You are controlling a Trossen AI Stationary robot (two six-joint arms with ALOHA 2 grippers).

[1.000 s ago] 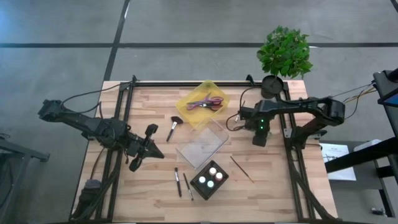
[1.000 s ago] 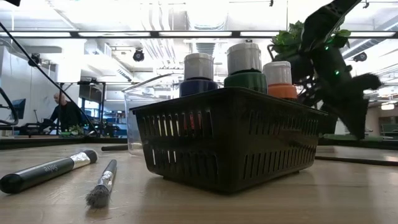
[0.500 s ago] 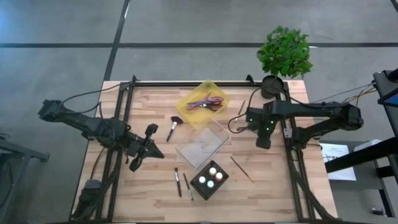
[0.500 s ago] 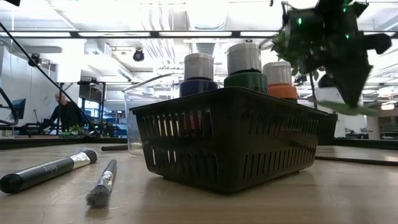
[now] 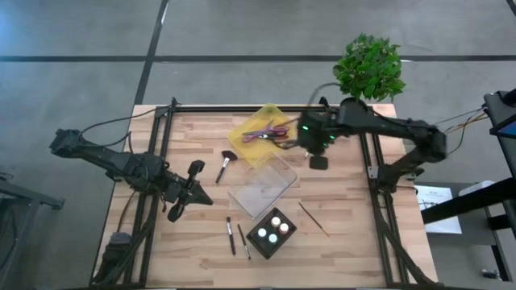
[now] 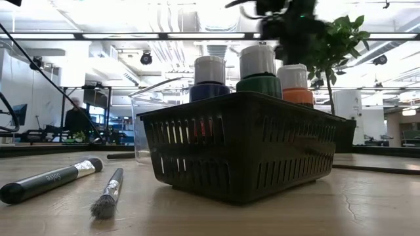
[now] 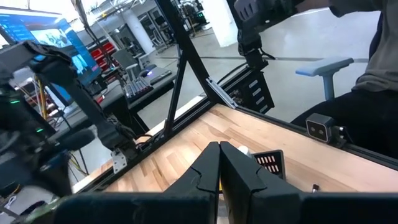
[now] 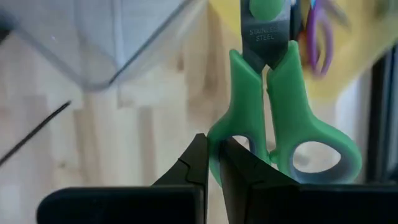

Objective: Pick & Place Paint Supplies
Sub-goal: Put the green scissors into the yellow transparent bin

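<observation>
Four paint bottles [image 5: 275,228] stood in the black basket [image 5: 260,244] near the table's front edge. The right gripper [image 8: 214,163], pinched on green-handled scissors [image 8: 281,118], hung beside the yellow tray [image 5: 242,137], likely to drop them there. The left gripper [image 7: 219,163] waited shut, empty.

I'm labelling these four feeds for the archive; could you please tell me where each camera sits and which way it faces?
High: above the table, straight down; both arms, left pincer, right pincer.
Low: at tabletop height, level past the basket into the room; an arm blurred at top.
Left wrist: on the left arm, forward past its shut pincer over the table.
Right wrist: on the right arm; its pincer grips green scissors.
Shared: high and low both show the basket with bottles.
</observation>
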